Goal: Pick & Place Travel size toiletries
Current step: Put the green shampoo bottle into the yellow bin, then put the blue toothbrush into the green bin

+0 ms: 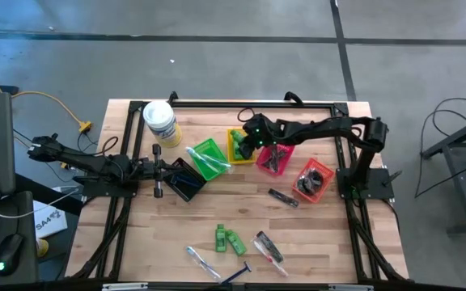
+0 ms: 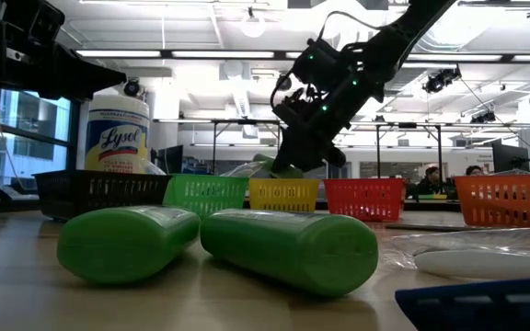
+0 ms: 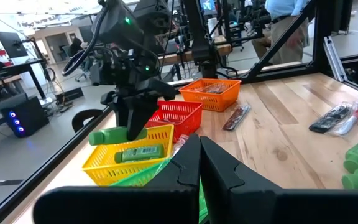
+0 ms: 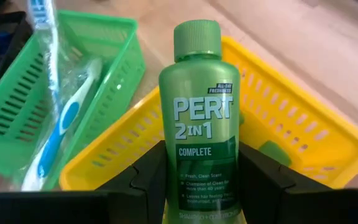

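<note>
While the wooden desk (image 1: pixel 338 242) carries everything, my left arm waits at its left edge, left hand (image 1: pixel 157 170) pinched shut and empty beside the black basket (image 1: pixel 186 179). White wipes tub (image 1: pixel 159 121) stands far left. Green basket (image 1: pixel 207 158) with a toothbrush (image 4: pixel 58 134), yellow basket (image 4: pixel 303 134), red basket (image 1: pixel 274 158) and orange basket (image 1: pixel 314 179) run left to right. My right hand (image 4: pixel 197 180) hangs over the yellow basket, fingers clamped partway on a green Pert bottle (image 4: pixel 196 124); another bottle (image 3: pixel 132 153) lies inside it. Two green bottles (image 1: pixel 227 239) lie on the near desk, razor (image 1: pixel 235 275) and packets close by.
</note>
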Motion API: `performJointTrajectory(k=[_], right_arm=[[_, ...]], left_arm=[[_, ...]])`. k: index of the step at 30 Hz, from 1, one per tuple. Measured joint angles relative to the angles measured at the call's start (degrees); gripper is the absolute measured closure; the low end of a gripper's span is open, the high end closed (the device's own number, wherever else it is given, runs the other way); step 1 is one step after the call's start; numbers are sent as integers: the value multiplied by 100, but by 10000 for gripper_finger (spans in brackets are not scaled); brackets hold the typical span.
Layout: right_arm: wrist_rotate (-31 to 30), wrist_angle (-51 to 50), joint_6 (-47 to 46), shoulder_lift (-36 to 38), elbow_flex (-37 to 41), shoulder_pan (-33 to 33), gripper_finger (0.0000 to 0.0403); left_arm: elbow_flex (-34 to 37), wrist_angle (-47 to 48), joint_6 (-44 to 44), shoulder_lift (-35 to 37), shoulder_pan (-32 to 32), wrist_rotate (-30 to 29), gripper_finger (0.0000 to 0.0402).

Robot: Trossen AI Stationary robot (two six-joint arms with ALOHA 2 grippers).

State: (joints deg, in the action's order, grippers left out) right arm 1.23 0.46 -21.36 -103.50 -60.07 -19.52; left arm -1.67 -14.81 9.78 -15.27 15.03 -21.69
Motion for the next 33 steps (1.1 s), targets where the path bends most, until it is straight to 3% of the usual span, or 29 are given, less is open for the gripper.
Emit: performJointTrajectory(k=[8, 21, 29, 33], right_arm=[[-258, -14, 74, 0, 0, 74, 254], [-259, 31, 319, 0, 0, 207, 196], [-314, 266, 351, 0, 0, 207, 203], [111, 339, 653, 275, 2, 240, 214]], left_arm=[[0, 0, -103, 2, 0, 2, 402], [-2, 0, -112, 2, 0, 2, 402], [-2, 2, -116, 2, 0, 2, 402], [-2, 57, -116, 1, 0, 2, 402]])
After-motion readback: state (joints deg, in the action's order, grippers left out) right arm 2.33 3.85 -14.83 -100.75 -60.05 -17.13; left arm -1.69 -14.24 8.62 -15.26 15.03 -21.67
